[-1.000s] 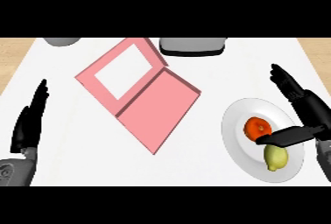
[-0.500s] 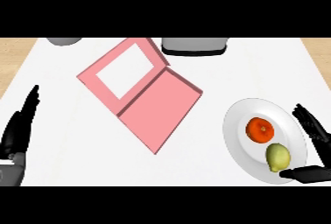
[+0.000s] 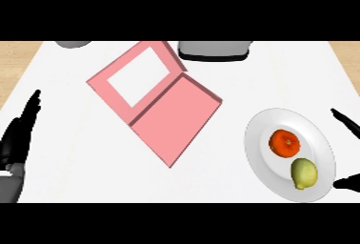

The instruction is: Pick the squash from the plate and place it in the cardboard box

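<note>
Scanning from your left, the left hand stood flat, fingers straight, at the edge. Next lay the pink box, flap open. On the plate sat the squash, below an orange fruit. Your right hand flanked the plate, spread wide, touching nothing.

**Clearance between plate and box**

We find bare desk between the white plate and the pink box, unobstructed. On the plate, an orange fruit sits just beside the squash, crowding its far side. The box's open frame faces upward.
</note>
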